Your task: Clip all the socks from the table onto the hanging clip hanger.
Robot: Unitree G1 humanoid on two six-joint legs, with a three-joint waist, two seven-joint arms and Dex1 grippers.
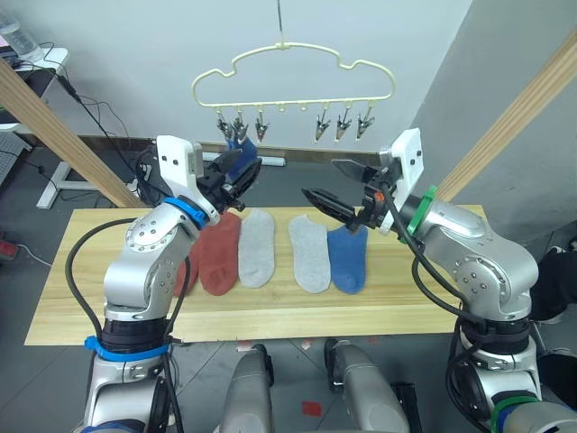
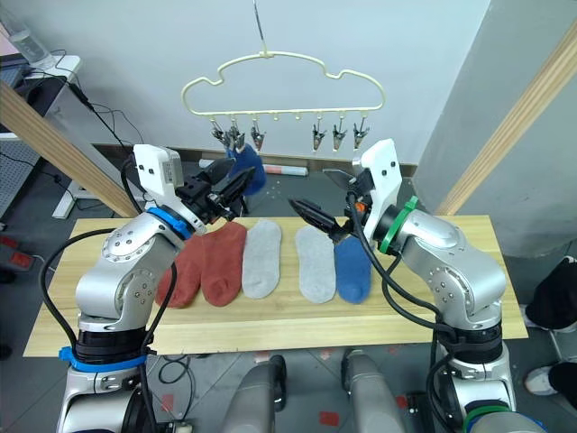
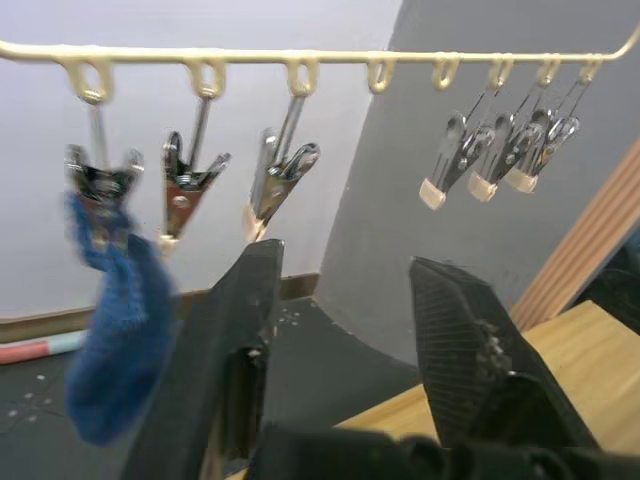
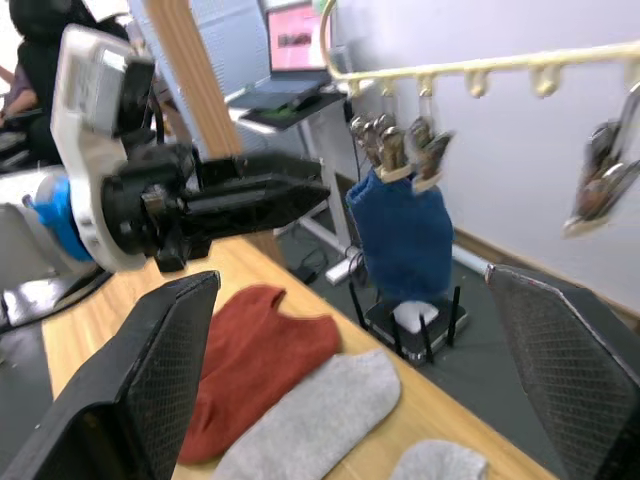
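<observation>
The clip hanger (image 1: 293,81) hangs by its top hook above the far edge of the tabletop (image 1: 415,302), within reach of both arms. Its clips sit in two groups of three, six in all, matching the six socks of the task.

One blue sock (image 4: 400,240) hangs from the clip at the robot's left end of the row. Five socks lie side by side on the tabletop, toes toward the robot: two rust-red socks (image 2: 212,262), one partly hidden behind the left arm, two grey socks (image 1: 257,244) and one blue sock (image 1: 349,262). They are flat and not stacked, so each can be judged open to a separate grasp.

The left hand (image 1: 245,173) is raised just beside the hung blue sock, below the left group of clips. In the left wrist view its fingers (image 3: 235,340) stand apart with nothing between them, pointing toward the second and third clips.

The right hand (image 1: 341,188) is held over the far ends of the right grey sock and the blue sock. Its fingers (image 4: 150,390) are spread wide and empty.

Judgement: one of six socks is done, five remain, and five clips are free. Neither hand carries a sock, so a fresh pickup from the row is the step due.
</observation>
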